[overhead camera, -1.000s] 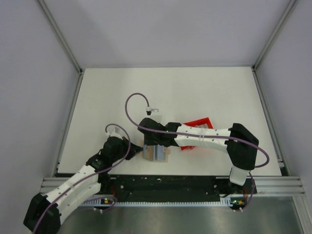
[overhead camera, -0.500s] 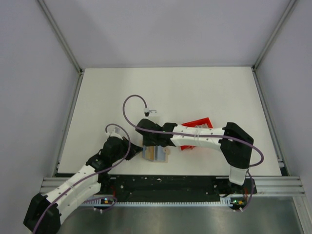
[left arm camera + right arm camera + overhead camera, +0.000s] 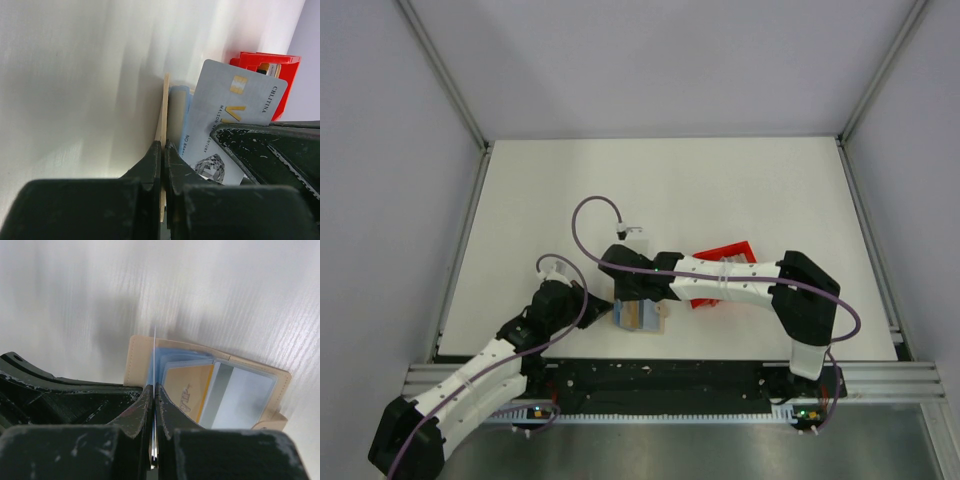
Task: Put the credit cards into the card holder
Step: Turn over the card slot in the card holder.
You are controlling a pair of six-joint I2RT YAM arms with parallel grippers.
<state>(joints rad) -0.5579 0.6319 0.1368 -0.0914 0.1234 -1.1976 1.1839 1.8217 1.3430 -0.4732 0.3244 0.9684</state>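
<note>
The beige card holder (image 3: 645,318) lies open near the table's front edge. Its tan cover (image 3: 136,360) and greyish pockets show in the right wrist view, with a gold-orange card (image 3: 189,386) and a silver-white card (image 3: 240,396) in the pockets. My left gripper (image 3: 603,304) is shut on the holder's left flap (image 3: 164,105), whose thin tan edge runs between the tips of that gripper (image 3: 163,146). My right gripper (image 3: 154,386) is shut on a pale blue card (image 3: 235,107), seen edge-on (image 3: 154,352) and standing over the holder's left pockets.
A red open-topped tray (image 3: 728,256) stands right of the holder, behind the right forearm; it also shows in the left wrist view (image 3: 265,59). The black rail and table front edge (image 3: 660,375) run just below the holder. The left gripper's body (image 3: 60,395) sits close beside the right fingers.
The right gripper with its card has barely moved over the holder. The left arm and the holder have stayed in place.
</note>
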